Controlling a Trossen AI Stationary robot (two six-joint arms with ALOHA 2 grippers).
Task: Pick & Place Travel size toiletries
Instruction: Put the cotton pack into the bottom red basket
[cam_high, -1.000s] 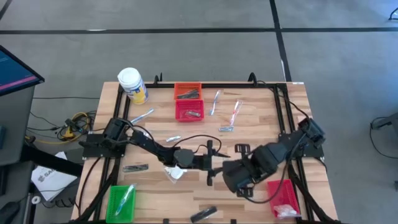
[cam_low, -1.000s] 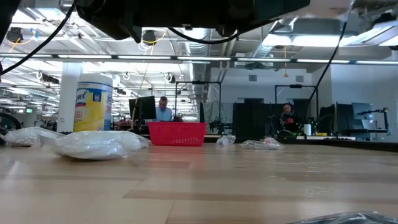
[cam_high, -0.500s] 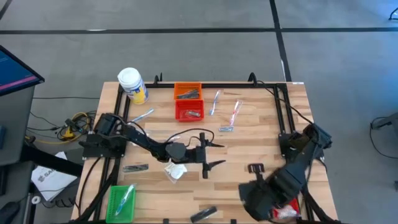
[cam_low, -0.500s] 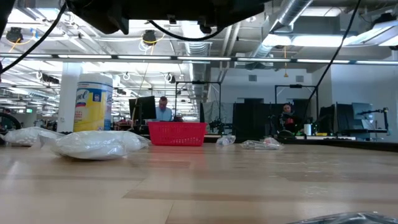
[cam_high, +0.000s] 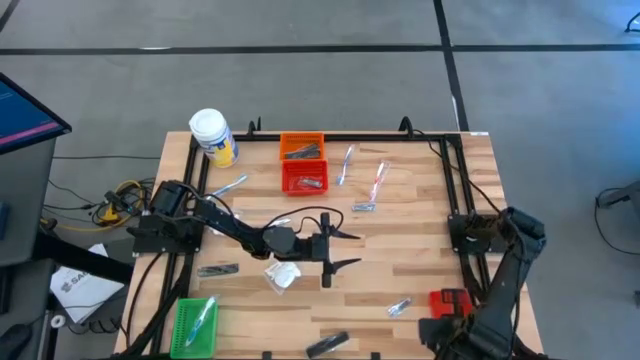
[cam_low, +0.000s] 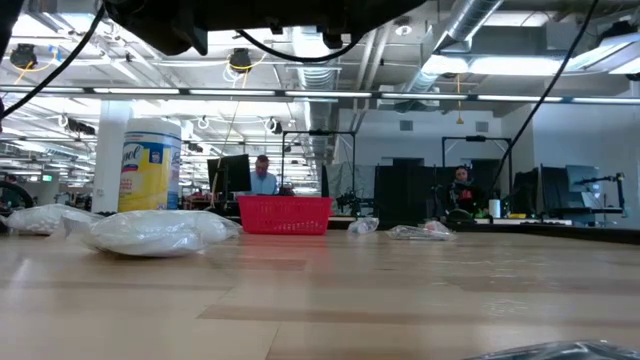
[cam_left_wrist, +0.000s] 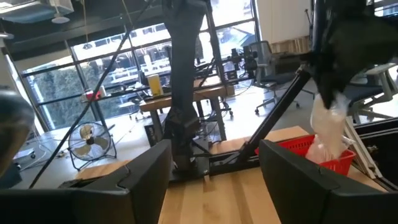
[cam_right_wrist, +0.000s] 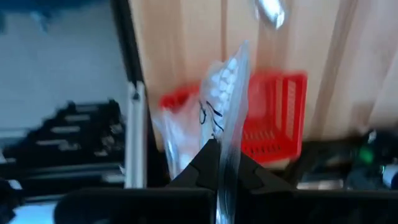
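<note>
My right gripper (cam_right_wrist: 217, 154) is at the table's near right corner, shut on a clear packet of white pieces (cam_right_wrist: 225, 87) above a red basket (cam_high: 447, 299). In the left wrist view that packet (cam_left_wrist: 327, 127) hangs over the basket (cam_left_wrist: 297, 147). My left gripper (cam_high: 338, 250) stands open over the table's middle, level, with nothing between its fingers. A white packet (cam_high: 283, 277) lies on the wood just beside the left arm. A foil sachet (cam_high: 399, 307), dark tubes (cam_high: 327, 344) (cam_high: 217, 269) and clear sticks (cam_high: 346, 165) (cam_high: 379, 180) lie flat on the table. My right gripper pinches the clear packet by its upper edge (cam_right_wrist: 220, 132) between its two fingers, which point down from above. The packet hangs below the fingers over the red basket. Whether its lower end touches the basket, I cannot tell.
A white jar with a yellow label (cam_high: 213, 137) stands at the far left. An orange basket (cam_high: 302, 147) and a red basket (cam_high: 305, 177) sit at the far middle, a green basket (cam_high: 195, 322) at the near left. A black frame (cam_high: 452, 180) rims the table.
My right gripper has swung from the table's middle toward the near right corner and sunk a little, carrying the clear packet, and now hangs over the red basket there. The foil sachet that the arm covered now shows. My left gripper has drawn back slightly toward the left.
</note>
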